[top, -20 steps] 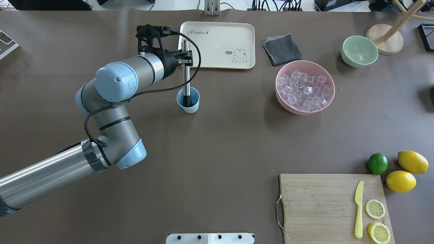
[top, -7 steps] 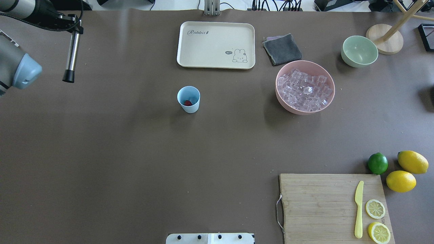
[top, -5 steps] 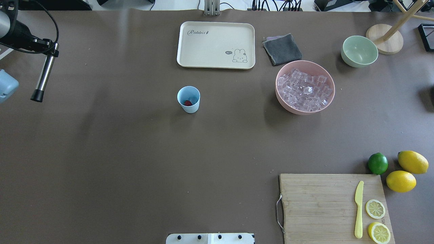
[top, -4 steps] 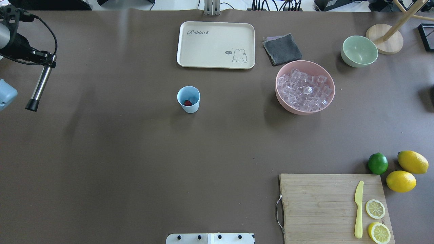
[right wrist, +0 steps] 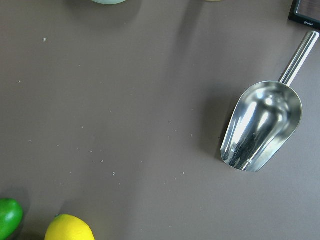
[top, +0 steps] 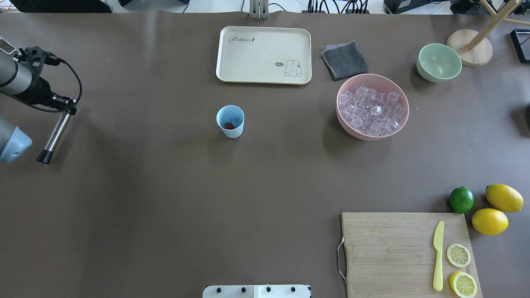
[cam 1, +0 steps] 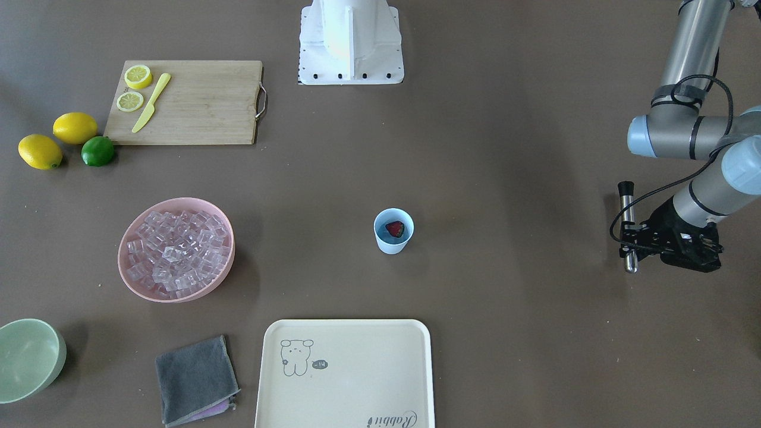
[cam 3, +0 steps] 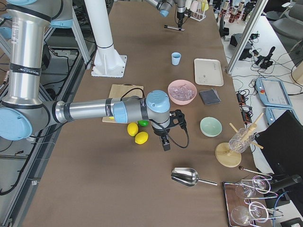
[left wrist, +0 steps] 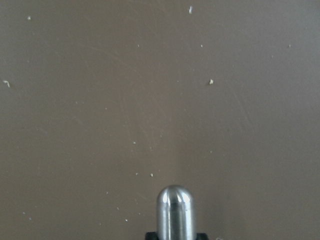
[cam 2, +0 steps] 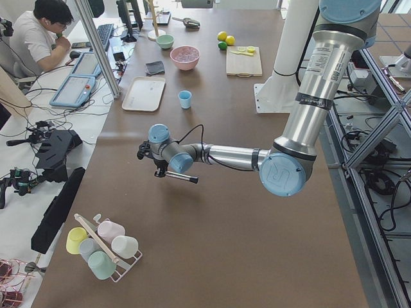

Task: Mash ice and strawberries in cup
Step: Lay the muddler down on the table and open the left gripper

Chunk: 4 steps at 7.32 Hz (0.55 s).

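Muddler (top: 56,134) clamped in L pincer (top: 66,109), hung over tabletop (top: 165,207) edge well apart from cup (top: 234,132), prob to free access; strawberry (top: 229,125) sits in cup, ice (top: 372,109) in pink bowl (top: 364,137); R pincer (cam 3: 166,144) state can't tell.

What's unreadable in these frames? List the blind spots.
- Right tool: seen only in the exterior right view, too small to tell open from shut.
- Cup contents: strawberry shows; any ice beneath it is too small to tell in overhead and front views.
- Left tool fingers: cut off by the left wrist view's bottom edge; only the muddler end shows.
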Each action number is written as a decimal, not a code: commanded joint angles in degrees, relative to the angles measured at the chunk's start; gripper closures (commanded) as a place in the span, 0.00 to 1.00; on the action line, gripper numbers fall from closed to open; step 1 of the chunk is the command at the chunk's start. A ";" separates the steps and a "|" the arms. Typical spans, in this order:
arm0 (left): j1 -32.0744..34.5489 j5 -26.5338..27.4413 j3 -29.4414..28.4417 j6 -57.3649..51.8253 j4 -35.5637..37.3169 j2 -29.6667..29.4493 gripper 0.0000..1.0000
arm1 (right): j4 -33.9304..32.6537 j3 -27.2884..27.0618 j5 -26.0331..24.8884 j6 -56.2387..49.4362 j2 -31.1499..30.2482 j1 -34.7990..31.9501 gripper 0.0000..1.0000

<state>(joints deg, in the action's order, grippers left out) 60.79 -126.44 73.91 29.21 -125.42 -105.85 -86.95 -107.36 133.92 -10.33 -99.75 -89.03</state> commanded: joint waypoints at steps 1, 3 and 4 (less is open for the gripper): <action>2.82 -1.43 0.97 0.05 0.87 -0.40 0.02 | 0.03 0.05 -0.06 -0.21 -0.01 -0.01 0.02; 10.54 -7.05 1.58 -0.03 6.12 -2.68 0.01 | 0.03 0.05 -0.06 0.05 -0.01 -0.01 0.02; 13.88 -9.51 2.02 -0.03 9.11 -3.83 0.01 | 0.03 0.22 -0.24 0.22 0.17 -0.01 0.02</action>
<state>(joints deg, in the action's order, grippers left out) 70.45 -133.00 75.40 29.21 -119.85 -108.23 -86.92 -107.26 133.82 -10.31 -99.72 -89.03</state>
